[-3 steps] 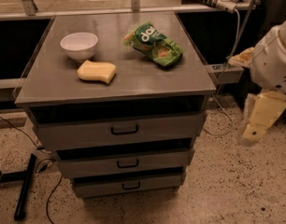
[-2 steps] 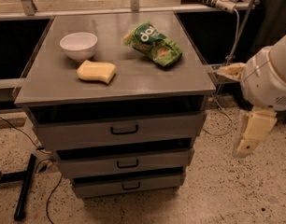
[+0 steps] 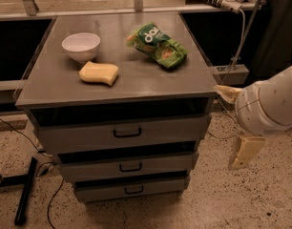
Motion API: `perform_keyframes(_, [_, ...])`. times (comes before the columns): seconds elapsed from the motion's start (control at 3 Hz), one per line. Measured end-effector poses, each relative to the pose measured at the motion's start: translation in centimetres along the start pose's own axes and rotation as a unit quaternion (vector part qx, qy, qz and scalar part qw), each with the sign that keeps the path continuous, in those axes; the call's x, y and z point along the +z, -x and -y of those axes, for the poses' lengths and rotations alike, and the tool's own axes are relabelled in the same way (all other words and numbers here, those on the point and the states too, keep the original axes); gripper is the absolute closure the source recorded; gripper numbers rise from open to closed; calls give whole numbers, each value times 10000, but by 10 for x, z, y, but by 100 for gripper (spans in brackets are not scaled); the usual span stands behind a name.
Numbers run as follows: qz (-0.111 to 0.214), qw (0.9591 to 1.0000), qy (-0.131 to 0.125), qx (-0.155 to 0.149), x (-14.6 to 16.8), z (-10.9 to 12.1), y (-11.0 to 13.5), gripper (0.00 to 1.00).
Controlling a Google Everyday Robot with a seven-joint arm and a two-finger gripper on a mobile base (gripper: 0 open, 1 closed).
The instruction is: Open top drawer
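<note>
The top drawer (image 3: 79, 136) is the widest of three grey drawers in a cabinet and it is closed. Its small black bar handle (image 3: 127, 133) sits at the centre of the front. My gripper (image 3: 225, 127) is to the right of the cabinet, beside the drawer's right end and apart from it. It is open and empty, with one cream finger (image 3: 225, 93) up by the cabinet top's corner and the other finger (image 3: 245, 151) lower down.
On the cabinet top (image 3: 50, 87) lie a white bowl (image 3: 81, 46), a yellow sponge (image 3: 99, 73) and a green snack bag (image 3: 157, 45). Two narrower drawers (image 3: 130, 166) sit below. A black stand (image 3: 26, 190) and cables lie on the floor at left.
My gripper has moved left and down, closer to the right side of the cabinet. The drawers and the things on top have not moved.
</note>
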State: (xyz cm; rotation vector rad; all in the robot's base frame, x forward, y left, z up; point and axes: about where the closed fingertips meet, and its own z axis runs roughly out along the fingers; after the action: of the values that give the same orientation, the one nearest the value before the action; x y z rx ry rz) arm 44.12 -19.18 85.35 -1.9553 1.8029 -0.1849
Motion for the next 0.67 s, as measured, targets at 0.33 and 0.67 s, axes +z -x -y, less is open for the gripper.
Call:
perform_keyframes(0.33, [4, 10000, 12, -9, 2, -1, 0, 0])
perform_keyframes(0.67, [335, 9994, 32, 21, 25, -3, -3, 0])
